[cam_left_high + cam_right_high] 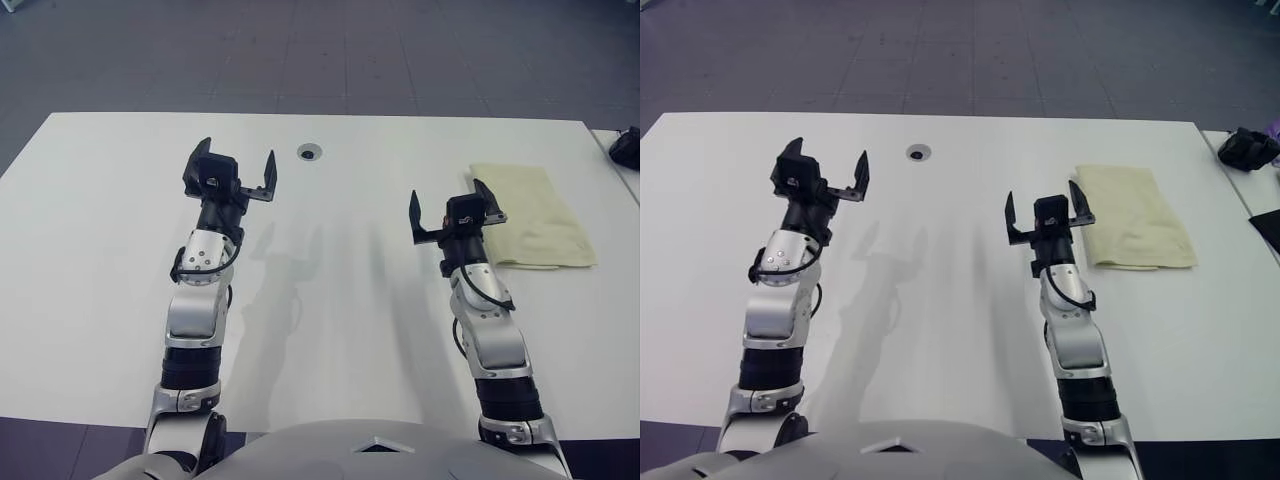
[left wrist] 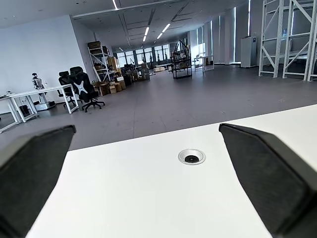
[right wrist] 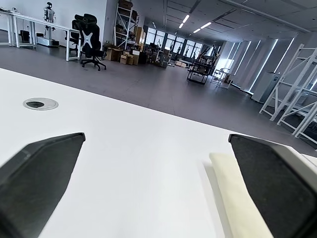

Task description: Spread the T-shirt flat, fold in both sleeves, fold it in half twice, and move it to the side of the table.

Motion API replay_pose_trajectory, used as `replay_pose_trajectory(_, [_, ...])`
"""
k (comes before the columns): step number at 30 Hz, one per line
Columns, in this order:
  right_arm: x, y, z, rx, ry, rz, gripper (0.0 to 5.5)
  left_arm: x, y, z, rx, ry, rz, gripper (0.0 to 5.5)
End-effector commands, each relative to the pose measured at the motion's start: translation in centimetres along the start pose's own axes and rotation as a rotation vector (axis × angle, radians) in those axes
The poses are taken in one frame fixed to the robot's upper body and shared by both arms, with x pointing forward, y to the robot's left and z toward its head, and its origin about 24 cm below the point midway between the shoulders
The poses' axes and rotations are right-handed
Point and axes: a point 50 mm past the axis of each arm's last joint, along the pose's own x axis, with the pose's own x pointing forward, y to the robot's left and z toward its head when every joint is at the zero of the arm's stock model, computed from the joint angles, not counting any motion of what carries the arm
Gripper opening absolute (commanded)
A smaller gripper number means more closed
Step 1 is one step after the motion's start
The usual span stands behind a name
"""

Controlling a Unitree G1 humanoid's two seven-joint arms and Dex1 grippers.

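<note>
Count: one T-shirt (image 1: 530, 215), one table (image 1: 330, 330), two grippers, one cable port (image 1: 309, 151), two dark items (image 1: 627, 147) on a neighbouring surface at the far right.

My left gripper (image 1: 239, 150) hangs over the table's left half, fingers spread wide, holding nothing. My right gripper (image 1: 446, 190) hangs over the right half, fingers equally wide apart, also holding nothing.

Surface: white, smooth table; the round port sits near the far edge, between my arms. Room: grey tiled floor (image 1: 300, 50), office chairs (image 2: 81, 87), metal racks (image 2: 287, 37), strip lights overhead.

T-shirt: pale yellow, folded into a compact rectangle, lying flat on the table's right side, just beside my right gripper and short of the right edge
</note>
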Motion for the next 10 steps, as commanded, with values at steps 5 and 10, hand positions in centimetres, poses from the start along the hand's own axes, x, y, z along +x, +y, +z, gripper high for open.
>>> replay_pose_trajectory(5, [0.5,-1.5,-0.1,-0.036,0.017,0.006,5.40,-0.5,-0.3,-0.6,0.032,-0.003,0.032,5.38])
replay_pose_trajectory(10, [0.8,-2.4,0.0,-0.057,0.013,0.015,5.40,-0.8,-1.0,-0.9,0.056,-0.008,0.036,5.38])
